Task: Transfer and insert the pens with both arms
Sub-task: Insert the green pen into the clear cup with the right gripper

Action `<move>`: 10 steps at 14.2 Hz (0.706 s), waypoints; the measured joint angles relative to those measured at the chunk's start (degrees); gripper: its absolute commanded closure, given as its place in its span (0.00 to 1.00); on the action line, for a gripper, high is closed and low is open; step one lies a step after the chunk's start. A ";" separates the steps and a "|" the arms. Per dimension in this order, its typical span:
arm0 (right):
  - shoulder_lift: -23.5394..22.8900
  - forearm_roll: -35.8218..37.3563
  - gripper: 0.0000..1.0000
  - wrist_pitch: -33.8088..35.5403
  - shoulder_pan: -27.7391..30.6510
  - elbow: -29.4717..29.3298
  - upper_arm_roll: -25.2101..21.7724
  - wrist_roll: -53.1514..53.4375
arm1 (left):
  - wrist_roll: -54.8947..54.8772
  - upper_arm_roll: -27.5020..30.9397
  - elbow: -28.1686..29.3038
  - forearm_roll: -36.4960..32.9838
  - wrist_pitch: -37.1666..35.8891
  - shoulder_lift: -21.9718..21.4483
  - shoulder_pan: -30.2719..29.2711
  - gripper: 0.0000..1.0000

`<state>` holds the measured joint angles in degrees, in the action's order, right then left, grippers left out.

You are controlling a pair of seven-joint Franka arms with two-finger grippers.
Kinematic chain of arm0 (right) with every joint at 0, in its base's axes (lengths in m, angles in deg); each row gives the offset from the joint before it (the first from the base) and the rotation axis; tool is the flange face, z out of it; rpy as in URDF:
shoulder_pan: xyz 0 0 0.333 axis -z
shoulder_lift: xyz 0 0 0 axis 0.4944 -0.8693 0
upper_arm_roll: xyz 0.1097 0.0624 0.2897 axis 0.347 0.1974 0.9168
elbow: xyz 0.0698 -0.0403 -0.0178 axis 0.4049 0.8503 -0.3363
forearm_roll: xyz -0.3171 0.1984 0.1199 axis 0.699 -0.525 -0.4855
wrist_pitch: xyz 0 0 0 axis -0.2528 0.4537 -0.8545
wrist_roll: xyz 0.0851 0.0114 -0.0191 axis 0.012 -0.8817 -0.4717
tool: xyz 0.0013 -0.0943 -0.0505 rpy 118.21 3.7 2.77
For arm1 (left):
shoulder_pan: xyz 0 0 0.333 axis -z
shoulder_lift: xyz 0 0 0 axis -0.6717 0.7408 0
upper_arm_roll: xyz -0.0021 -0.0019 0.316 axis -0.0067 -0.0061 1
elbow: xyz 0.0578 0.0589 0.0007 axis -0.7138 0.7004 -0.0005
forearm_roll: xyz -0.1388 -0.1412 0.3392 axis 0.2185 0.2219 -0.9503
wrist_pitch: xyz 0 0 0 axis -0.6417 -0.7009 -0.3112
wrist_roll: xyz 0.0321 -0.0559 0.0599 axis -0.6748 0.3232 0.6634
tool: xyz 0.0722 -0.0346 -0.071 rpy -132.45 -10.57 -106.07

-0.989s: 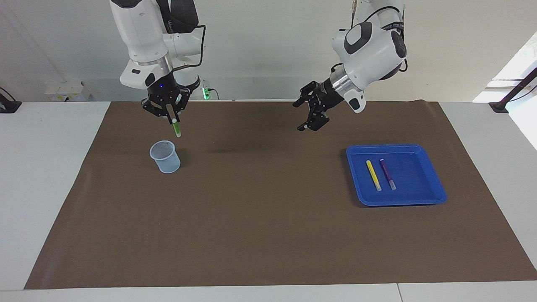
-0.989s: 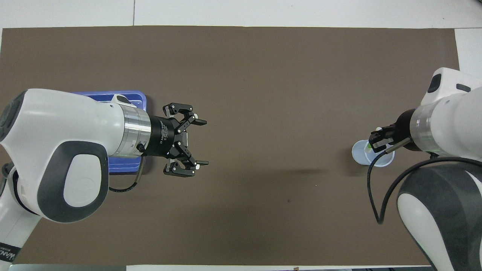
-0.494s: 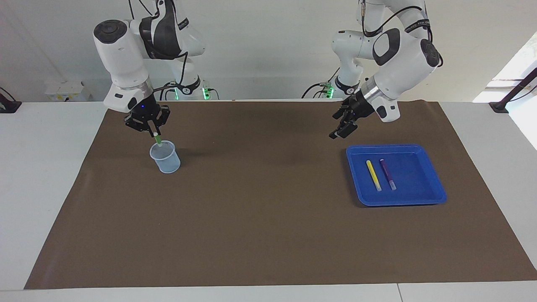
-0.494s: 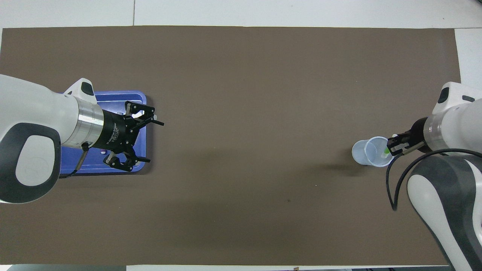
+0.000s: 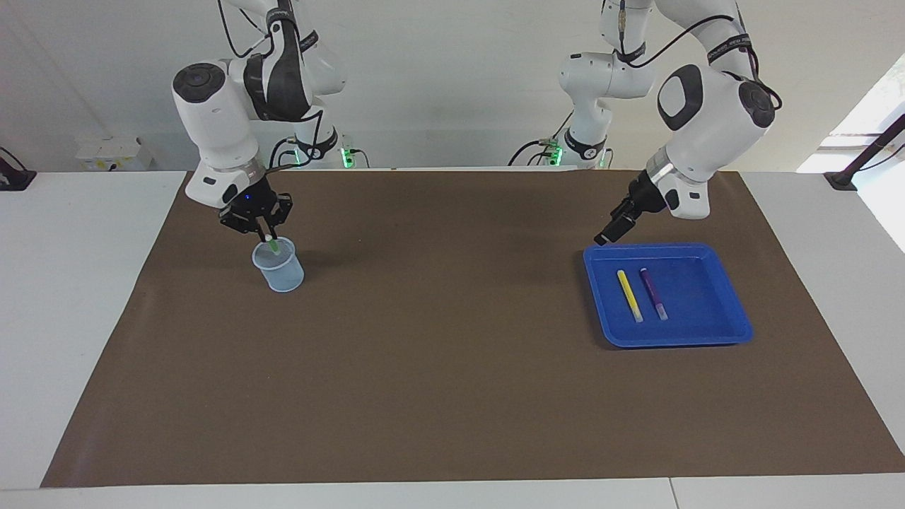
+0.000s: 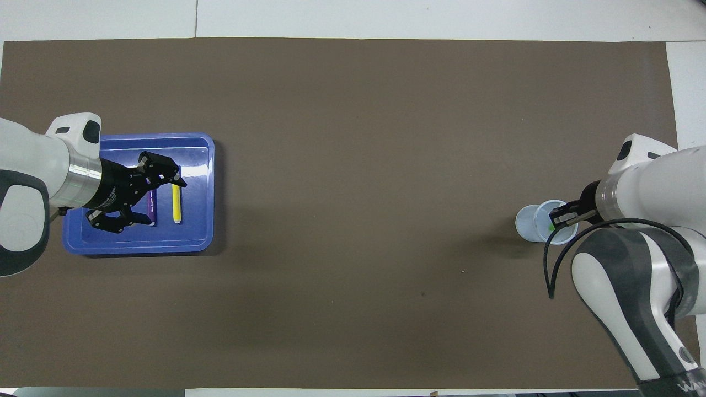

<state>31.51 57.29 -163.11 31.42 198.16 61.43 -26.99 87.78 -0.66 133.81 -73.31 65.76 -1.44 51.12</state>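
Spanning most of the worktop [image 5: 452, 495] is a brown mat [image 5: 452, 367]; on it a blue tray [image 5: 714, 332] at the left arm's end and a clear cup [image 5: 281, 272] at the right arm's end. Left arm [image 5: 707, 106] reaches out over the tray, left gripper [image 5: 609, 235] hanging well above it, jaws spread wide in the overhead view, holding nothing. Right arm [image 5: 219, 106] stands over the cup, right gripper [image 5: 263, 227] clamped on the green pen [image 5: 272, 247], pen tilted with its lower end already inside the cup mouth; only a bit of green shows under the gripper in the overhead view. Yellow pen [image 5: 630, 295] and purple pen [image 5: 654, 293] lie side by side in the tray, close but apart, pale caps pointing away from the robots. Progress, as judged: first pen about to be dropped in, roughly a third done once released. Left to do: let go of green, then pick up, hand over and insert yellow and purple. Left gripper looks set to go for the next pen.
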 measured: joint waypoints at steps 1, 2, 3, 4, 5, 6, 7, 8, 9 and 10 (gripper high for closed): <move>-0.20 0.00 0.91 0.00 0.19 0.24 -0.02 0.19 | -4.35 -0.01 0.03 -1.21 1.93 0.98 -0.97 0.00; -0.26 -0.01 0.88 0.00 0.60 0.68 -0.02 0.34 | -9.48 0.00 0.07 -2.27 4.07 2.21 -2.17 0.00; -0.26 -0.02 0.87 0.00 1.04 1.12 -0.03 0.34 | -14.70 0.02 0.12 -2.95 5.96 3.60 -3.45 0.00; -0.26 -0.02 0.83 -0.03 1.46 1.49 -0.02 0.34 | -19.55 0.03 0.19 -3.43 8.06 5.14 -4.74 0.00; -0.26 -0.03 0.78 -0.15 1.77 1.78 -0.05 0.34 | -24.02 0.04 0.27 -3.81 10.40 6.83 -6.00 0.00; -0.26 -0.03 0.67 -0.44 1.94 2.06 -0.05 0.34 | -28.80 0.04 0.34 -4.49 12.80 8.69 -7.19 0.00; -0.26 -0.04 0.52 -0.64 2.00 2.32 -0.05 0.35 | -33.50 0.04 0.37 -5.34 15.17 10.53 -8.10 0.00; -0.26 -0.04 0.32 -0.71 2.00 2.47 -0.04 0.35 | -37.58 0.04 0.38 -6.14 17.56 12.30 -8.73 0.00; -0.26 -0.04 0.15 -0.74 2.00 2.53 -0.03 0.35 | -40.81 0.02 0.35 -6.67 19.30 13.84 -9.08 0.00; -0.26 -0.04 0.04 -0.81 2.01 2.54 -0.02 0.35 | -43.84 -0.08 0.34 -7.02 20.36 15.16 -9.14 0.03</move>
<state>31.25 57.26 -163.92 33.43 200.69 61.41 -26.64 43.94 -0.75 134.14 -80.33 86.12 13.72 41.98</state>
